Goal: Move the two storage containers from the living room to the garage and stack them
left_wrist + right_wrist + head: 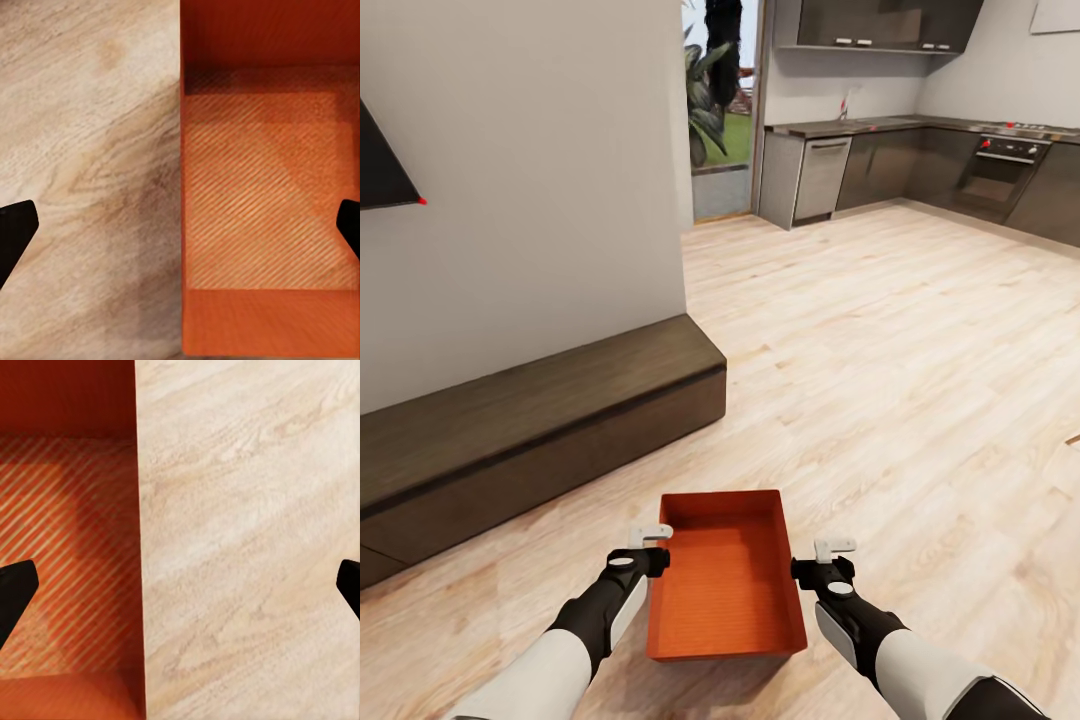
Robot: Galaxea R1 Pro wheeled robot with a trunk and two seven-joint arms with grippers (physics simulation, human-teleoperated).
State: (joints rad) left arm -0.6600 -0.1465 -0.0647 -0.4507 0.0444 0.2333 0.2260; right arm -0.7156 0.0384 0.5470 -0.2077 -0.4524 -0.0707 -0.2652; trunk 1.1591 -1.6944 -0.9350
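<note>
One storage container (726, 575), orange-red, open-topped, empty, low centre of the head frame. It sits between the two arms over the light plank floor (920, 380); whether it rests on the planks or is lifted just clear, cannot tell.

Left gripper (645, 548) at the container's left long wall, right gripper (828, 560) at its right long wall. Placement reads as a two-sided carry grip: one hand per wall, opposite each other, so the thin-walled box would stay level when raised.

Wrist views add what the head view hides. Left wrist: the container's wall edge (182, 187) runs down mid-frame, dark fingertips (15, 229) spread wide at the frame's two sides, one over wood, one over the ribbed box bottom. Right wrist: same arrangement mirrored, wall edge (139, 547) between far-apart fingertips (15, 589). So both hands straddle a wall, jaws parted, nothing pinched yet.

The head view alone gives the surroundings: long dark-wood bench (530, 430) at left under a white wall (520, 170); kitchen units (920, 170) and oven at upper right; a glazed opening with plants at top centre. This is still the living room side. Judgement: grasp stage, hauling not begun.
</note>
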